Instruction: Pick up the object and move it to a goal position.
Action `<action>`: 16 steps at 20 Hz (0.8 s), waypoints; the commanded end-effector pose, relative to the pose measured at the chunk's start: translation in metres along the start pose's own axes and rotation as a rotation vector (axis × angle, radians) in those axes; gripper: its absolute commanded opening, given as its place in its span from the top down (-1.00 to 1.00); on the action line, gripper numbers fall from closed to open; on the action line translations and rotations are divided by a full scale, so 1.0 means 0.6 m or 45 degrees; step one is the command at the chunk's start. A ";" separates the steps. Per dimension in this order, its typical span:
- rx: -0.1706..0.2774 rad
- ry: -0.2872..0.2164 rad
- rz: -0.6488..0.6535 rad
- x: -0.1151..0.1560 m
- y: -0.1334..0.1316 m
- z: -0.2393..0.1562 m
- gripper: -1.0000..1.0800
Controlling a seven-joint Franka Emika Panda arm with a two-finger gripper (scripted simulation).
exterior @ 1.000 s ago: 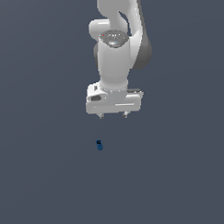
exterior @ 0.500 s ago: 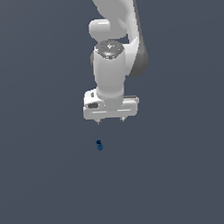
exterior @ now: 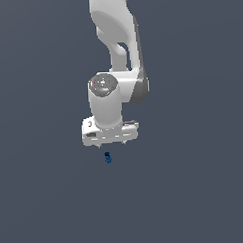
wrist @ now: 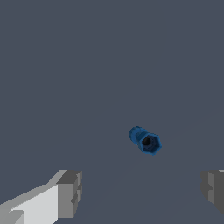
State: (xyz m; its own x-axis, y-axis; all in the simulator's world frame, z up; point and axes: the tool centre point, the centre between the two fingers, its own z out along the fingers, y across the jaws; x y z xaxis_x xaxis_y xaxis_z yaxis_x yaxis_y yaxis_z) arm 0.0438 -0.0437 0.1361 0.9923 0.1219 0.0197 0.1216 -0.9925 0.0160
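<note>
The object (exterior: 107, 157) is a tiny dark-blue lump with lighter blue highlights, lying on the flat grey ground. In the exterior view my white gripper (exterior: 111, 143) hangs just above it, a little toward the exterior view's right. Its fingers are wide apart and hold nothing. In the wrist view the object (wrist: 145, 140) shows as a short blue piece with a dark hexagonal end. It lies on the ground beyond the two grey fingertips (wrist: 70, 192), which stand far apart on either side. My gripper (wrist: 142, 190) is open and apart from the object.
The white arm (exterior: 115, 53) rises from the gripper to the exterior view's top edge. Plain grey ground (exterior: 196, 190) lies all around.
The arm has come down and moved toward the exterior view's left, bringing the gripper close above the object. The object has not moved.
</note>
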 end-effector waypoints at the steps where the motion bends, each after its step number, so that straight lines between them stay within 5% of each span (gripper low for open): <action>1: 0.007 -0.008 -0.016 0.006 0.016 0.025 -0.92; 16: 0.020 -0.025 -0.041 0.011 0.045 0.077 -0.92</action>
State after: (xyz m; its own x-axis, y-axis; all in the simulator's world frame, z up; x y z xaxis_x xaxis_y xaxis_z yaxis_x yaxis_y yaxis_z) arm 0.0549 -0.0705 0.0924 0.9881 0.1538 0.0000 0.1538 -0.9881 0.0007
